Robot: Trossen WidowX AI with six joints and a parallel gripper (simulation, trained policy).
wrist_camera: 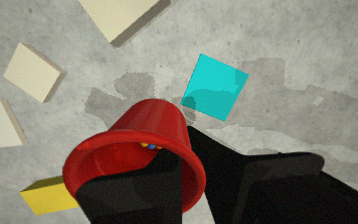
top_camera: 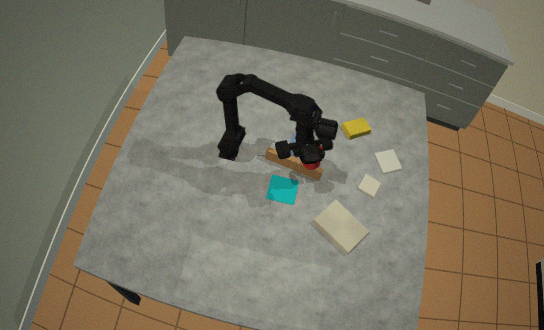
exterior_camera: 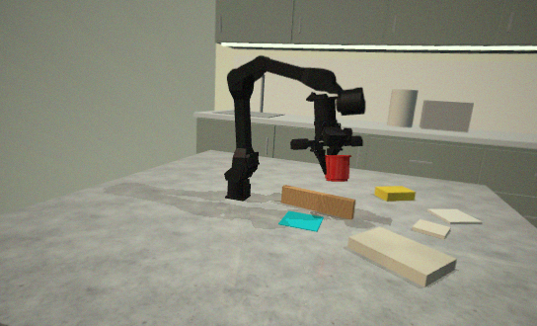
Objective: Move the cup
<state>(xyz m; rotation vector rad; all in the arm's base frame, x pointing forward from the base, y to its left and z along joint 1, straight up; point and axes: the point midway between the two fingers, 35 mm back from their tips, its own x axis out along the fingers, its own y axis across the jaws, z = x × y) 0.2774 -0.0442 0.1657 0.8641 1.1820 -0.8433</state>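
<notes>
The red cup (top_camera: pixel 311 165) (exterior_camera: pixel 338 168) (wrist_camera: pixel 150 117) hangs upright in the air, well above the table. My gripper (exterior_camera: pixel 327 167) (wrist_camera: pixel 182 130) is shut on its wall, one finger inside the cup and one outside. A few small marbles (wrist_camera: pixel 152 146) show inside the cup in the wrist view; the finger hides the rest of the inside. The teal pad (top_camera: pixel 282 190) (exterior_camera: pixel 301 221) (wrist_camera: pixel 215 87) lies bare on the near side of the wooden bar. A sliver of the blue pad (top_camera: pixel 293 138) shows behind the bar, mostly hidden by the arm.
The wooden bar (top_camera: pixel 284 159) (exterior_camera: pixel 317 202) stands between the pads, with the cup above its right part in the top view. A yellow block (top_camera: pixel 356 128) (exterior_camera: pixel 395 194) (wrist_camera: pixel 50 197), two small cream tiles (top_camera: pixel 388 161) (top_camera: pixel 369 185) and a large cream block (top_camera: pixel 341 226) (exterior_camera: pixel 401 254) lie to the right.
</notes>
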